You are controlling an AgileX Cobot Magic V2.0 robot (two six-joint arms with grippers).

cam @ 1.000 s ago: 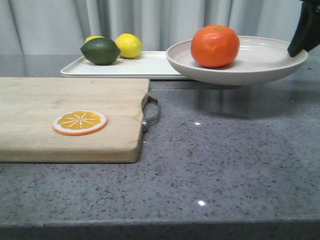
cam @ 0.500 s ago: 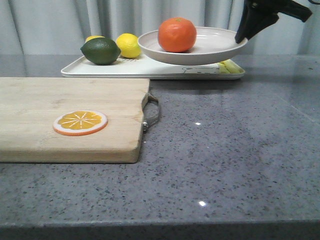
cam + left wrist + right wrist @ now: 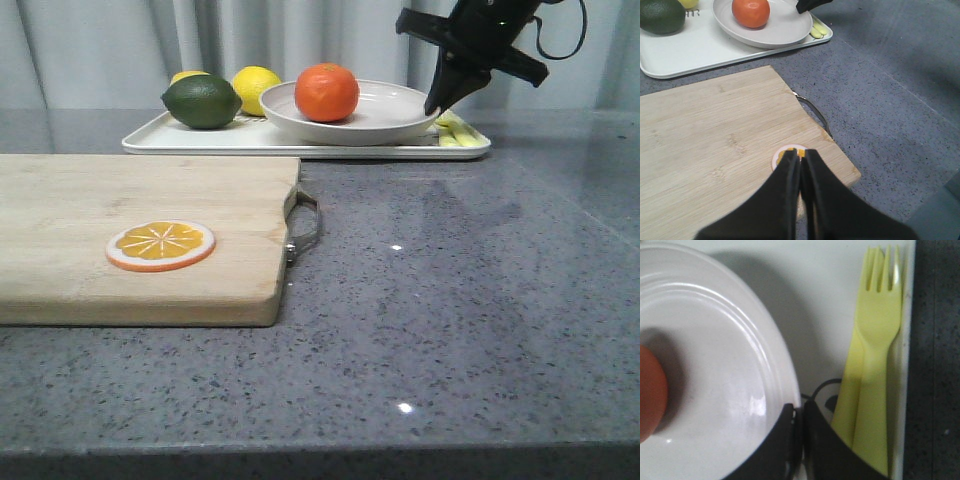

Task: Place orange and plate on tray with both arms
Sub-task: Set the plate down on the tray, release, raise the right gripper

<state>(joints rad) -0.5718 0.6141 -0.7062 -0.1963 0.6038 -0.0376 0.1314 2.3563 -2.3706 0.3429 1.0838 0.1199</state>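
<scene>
The orange (image 3: pixel 327 92) sits in the off-white plate (image 3: pixel 385 115), which rests on the white tray (image 3: pixel 290 138) at the back of the table. My right gripper (image 3: pixel 434 104) is shut on the plate's right rim (image 3: pixel 790 390); the orange's edge (image 3: pixel 650 395) shows in the right wrist view. The plate (image 3: pixel 780 30), the orange (image 3: pixel 751 12) and the tray (image 3: pixel 695 50) also show in the left wrist view. My left gripper (image 3: pixel 801 156) is shut and empty, above the wooden cutting board (image 3: pixel 715 150), over the orange slice (image 3: pixel 785 154).
A dark green lime (image 3: pixel 201 101) and yellow lemons (image 3: pixel 256 89) lie on the tray's left part. Yellow forks (image 3: pixel 875 365) lie on the tray beside the plate. The cutting board (image 3: pixel 100 250) with an orange slice (image 3: pixel 160 245) and a metal handle (image 3: pixel 305 228) fills the left front.
My right gripper has carried the plate with the orange leftward and down from above the table's right side onto the tray.
</scene>
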